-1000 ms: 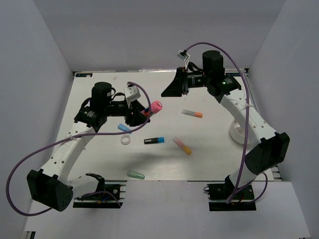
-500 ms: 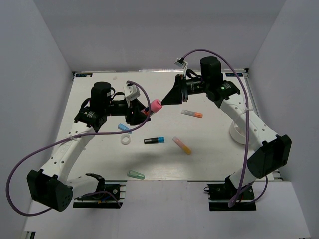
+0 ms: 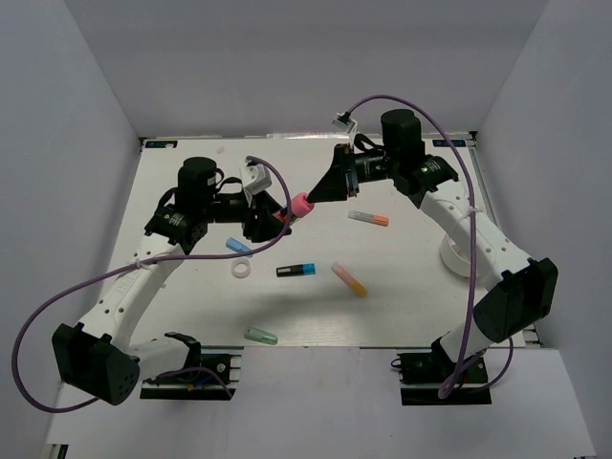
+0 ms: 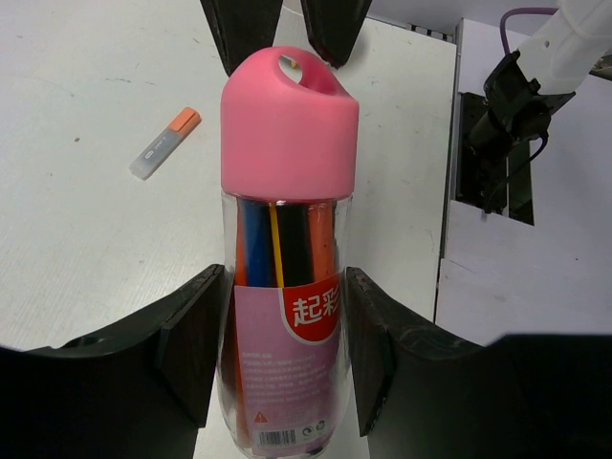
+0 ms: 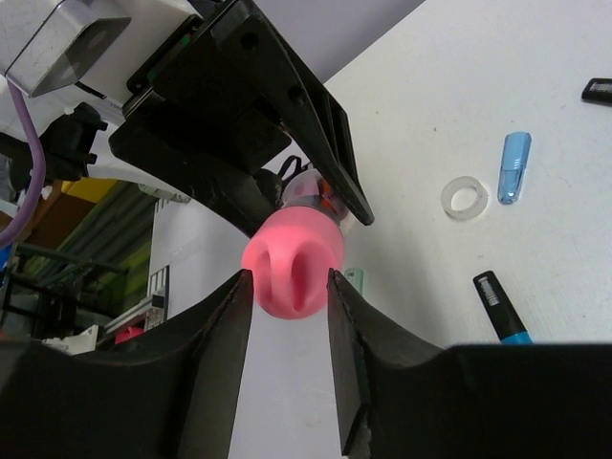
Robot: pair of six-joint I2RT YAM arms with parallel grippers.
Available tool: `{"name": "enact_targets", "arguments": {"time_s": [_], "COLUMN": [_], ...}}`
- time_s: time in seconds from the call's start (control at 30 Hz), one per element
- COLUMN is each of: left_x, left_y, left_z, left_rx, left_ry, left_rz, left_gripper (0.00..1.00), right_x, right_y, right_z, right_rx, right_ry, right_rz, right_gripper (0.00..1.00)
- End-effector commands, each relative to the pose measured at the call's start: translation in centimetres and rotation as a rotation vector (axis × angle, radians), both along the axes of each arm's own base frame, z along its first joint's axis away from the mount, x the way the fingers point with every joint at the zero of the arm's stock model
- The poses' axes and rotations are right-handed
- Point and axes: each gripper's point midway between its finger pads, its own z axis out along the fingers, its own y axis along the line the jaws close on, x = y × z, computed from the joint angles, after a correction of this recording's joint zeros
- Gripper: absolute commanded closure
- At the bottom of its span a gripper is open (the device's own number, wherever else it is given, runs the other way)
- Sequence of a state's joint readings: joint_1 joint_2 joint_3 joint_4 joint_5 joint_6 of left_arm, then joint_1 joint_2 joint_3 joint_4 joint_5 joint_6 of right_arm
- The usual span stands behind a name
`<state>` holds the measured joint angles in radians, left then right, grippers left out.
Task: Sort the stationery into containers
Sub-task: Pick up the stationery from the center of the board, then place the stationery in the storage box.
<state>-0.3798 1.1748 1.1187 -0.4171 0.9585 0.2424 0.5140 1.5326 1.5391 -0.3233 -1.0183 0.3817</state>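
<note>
Both grippers at pink-capped tube (image 4: 287,363): left gripper (image 4: 287,287) clamped on it, right gripper (image 5: 290,282) fingers apart (flanking cap (image 5: 292,251)).

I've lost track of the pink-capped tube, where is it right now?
The tube is near the middle of the top view, clamped in the left gripper, its pink cap at the tips of the right gripper's open fingers.

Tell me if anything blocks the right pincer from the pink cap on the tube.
Nothing visible does. The right pincer stands open with one finger on either side of the pink cap, and nothing else is between them. The left pincer clamps the tube lower down, on its clear body, away from the cap.
</note>
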Motion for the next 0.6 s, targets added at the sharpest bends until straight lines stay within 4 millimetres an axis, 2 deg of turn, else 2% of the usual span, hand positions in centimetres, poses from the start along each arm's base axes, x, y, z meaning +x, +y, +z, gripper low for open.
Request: {"name": "enact_targets", "arguments": {"time_s": [0.0, 0.17, 0.27, 0.3, 0.33, 0.37, 0.4, 0.43, 0.5, 0.53, 0.57], "left_x": [-0.3, -0.3, -0.3, -0.1, 0.0, 0.0, 0.1, 0.2, 0.7, 0.9, 1.3], "left_y": [-0.4, -0.4, -0.3, -0.3, -0.2, -0.2, -0.1, -0.1, 0.0, 0.0, 0.2], "left_z": [1.2, 1.3, 1.3, 1.2, 1.0, 1.2, 1.3, 1.0, 0.9, 0.8, 0.3], "left_rx": [-0.027, -0.026, -0.022, -0.021, -0.019, -0.021, -0.025, -0.026, -0.032, -0.031, -0.016], "left_ry": [-0.042, -0.047, -0.051, -0.047, -0.039, -0.035, -0.035, -0.022, 0.000, 0.008, 0.029], "left_rz": [-0.033, -0.031, -0.026, -0.013, -0.004, 0.009, 0.017, 0.029, 0.074, 0.086, 0.114], "left_gripper": [0.98, 0.98, 0.97, 0.94, 0.91, 0.75, 0.67, 0.56, 0.23, 0.02, 0.02], "right_x": [-0.7, -0.8, -0.4, -0.4, -0.2, 0.0, 0.1, 0.3, 0.5, 0.9, 1.3], "right_y": [0.7, 1.0, 1.0, 1.0, 1.0, 1.0, 0.7, 0.6, 0.1, -0.1, -0.7], "right_z": [0.5, 0.1, 0.0, -0.2, 0.0, -0.2, -0.2, -0.3, -0.2, -0.3, -0.5], "right_rx": [0.026, 0.019, 0.014, 0.006, 0.004, -0.005, -0.011, -0.019, -0.030, -0.043, -0.062], "right_ry": [-0.034, -0.029, -0.028, -0.032, -0.041, -0.047, -0.054, -0.057, -0.078, -0.089, -0.093], "right_rz": [0.046, 0.055, 0.042, 0.038, 0.031, 0.017, 0.008, -0.006, -0.029, -0.060, -0.089], "right_gripper": [0.58, 0.64, 0.75, 0.84, 0.89, 0.89, 1.00, 1.00, 1.00, 1.00, 1.00]}}
